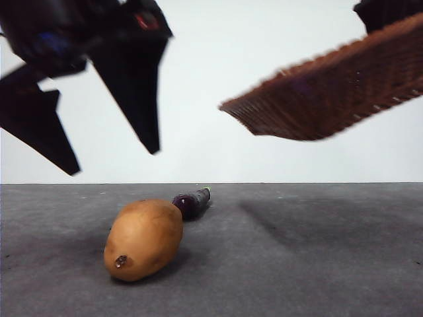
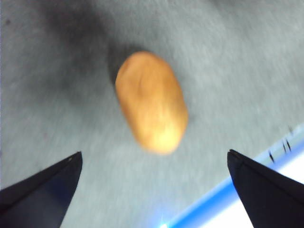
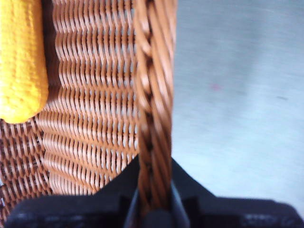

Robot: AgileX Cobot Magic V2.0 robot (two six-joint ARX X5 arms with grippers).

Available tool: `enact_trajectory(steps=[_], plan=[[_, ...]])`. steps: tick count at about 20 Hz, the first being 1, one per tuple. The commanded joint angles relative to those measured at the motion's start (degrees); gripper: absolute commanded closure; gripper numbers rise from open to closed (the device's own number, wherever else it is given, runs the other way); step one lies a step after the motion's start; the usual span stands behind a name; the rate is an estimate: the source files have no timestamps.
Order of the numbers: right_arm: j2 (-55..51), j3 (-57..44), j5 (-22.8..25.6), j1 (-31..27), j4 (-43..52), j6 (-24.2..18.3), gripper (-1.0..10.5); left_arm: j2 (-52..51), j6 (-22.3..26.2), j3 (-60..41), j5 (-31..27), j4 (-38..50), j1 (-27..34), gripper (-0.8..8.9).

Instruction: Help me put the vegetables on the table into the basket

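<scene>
A tan-orange potato (image 1: pixel 143 239) with a dark spot lies on the grey table (image 1: pixel 297 264), and a slim dark purple eggplant (image 1: pixel 192 202) lies just behind it. My left gripper (image 1: pixel 115 162) hangs open above the potato (image 2: pixel 151 102), its jaws spread wide to either side. The brown wicker basket (image 1: pixel 337 92) is lifted off the table at the upper right and tilted. My right gripper (image 3: pixel 153 199) is shut on the basket's braided rim (image 3: pixel 153 95). A yellow vegetable (image 3: pixel 21 61) lies inside the basket.
The basket casts a shadow (image 1: pixel 297 218) on the table to the right of the vegetables. A blue and white edge (image 2: pixel 247 194) shows in the left wrist view beside the table.
</scene>
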Motion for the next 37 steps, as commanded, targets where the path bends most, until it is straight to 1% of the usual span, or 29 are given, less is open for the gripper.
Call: enact_trajectory(steps=[1, 5, 10, 13, 15, 16, 17, 18, 19, 20, 21, 22, 26, 28, 30, 32, 35, 37], plan=[[0.17, -0.48, 1.99, -0.50, 0.11, -0.42, 9.6, 2.51, -0.39, -0.33, 0.74, 3.34, -0.20, 1.87], [0.17, -3.04, 2.14, -0.48, 2.34, -0.42, 9.6, 7.34, -0.81, -0.33, 0.63, 6.01, -0.52, 1.87], [0.17, -12.04, 1.92, -0.48, 8.35, -0.17, 9.6, 10.36, -0.79, -0.33, -0.04, 10.12, -0.52, 1.87], [0.17, -16.94, 1.84, -0.48, 12.35, -0.26, 9.6, 12.66, -0.72, -0.33, -0.90, 10.34, -0.50, 1.88], [0.17, -19.58, 0.37, -0.44, 14.82, -0.20, 9.6, 13.99, -0.76, -0.33, -0.92, 10.54, -0.48, 1.92], [0.17, -20.68, -0.90, -0.42, 16.00, -0.17, 9.6, 14.34, -0.74, -0.33, -0.92, 10.95, -0.52, 2.57], [0.17, -21.55, -1.84, -0.42, 16.81, -0.20, 9.6, 14.43, -0.79, -0.33, -0.92, 11.47, -0.52, 3.94], [0.15, -22.18, -1.99, -0.42, 17.35, -0.17, 9.6, 14.43, -0.79, -0.33, -0.90, 12.07, -0.52, 5.68], [0.15, -22.45, -1.99, -0.42, 17.51, -0.20, 9.6, 14.43, -0.76, -0.33, -0.90, 12.33, -0.52, 6.78], [0.15, -22.51, -1.99, -0.42, 17.44, -0.22, 9.6, 14.43, -0.59, -0.33, -0.92, 12.33, -0.52, 7.46], [0.15, -22.51, -2.01, -0.44, 17.44, -0.22, 9.6, 14.43, 0.31, -0.33, -0.94, 12.35, -0.50, 7.94], [0.13, -22.51, -2.01, -0.44, 17.44, -0.22, 9.6, 14.43, 0.74, -0.33, -0.96, 12.44, -0.52, 8.23], [0.13, -22.51, -2.05, -0.42, 17.18, -0.22, 9.6, 13.94, 0.72, 0.04, -0.57, 13.62, -0.39, 8.23], [0.13, -22.51, -2.21, -0.42, 17.20, -0.20, 9.6, 12.15, 0.66, 0.96, 0.79, 13.18, -0.26, 8.22], [0.13, -22.51, -2.21, -0.37, 17.22, -0.17, 9.6, 9.20, 0.04, 1.68, 0.83, 12.70, -0.33, 8.22], [0.13, -22.51, -3.37, -0.37, 17.22, -0.07, 9.6, 5.42, -1.36, 1.70, 0.79, 12.68, -0.52, 8.22], [0.13, -22.51, -6.88, -0.04, 17.46, 0.28, 9.6, -0.13, -3.41, 1.70, 1.44, 13.84, -0.55, 8.22], [0.13, -22.51, -7.08, 1.55, 17.92, 1.66, 9.6, -1.90, -4.55, 1.70, 4.98, 15.56, -0.63, 8.22]])
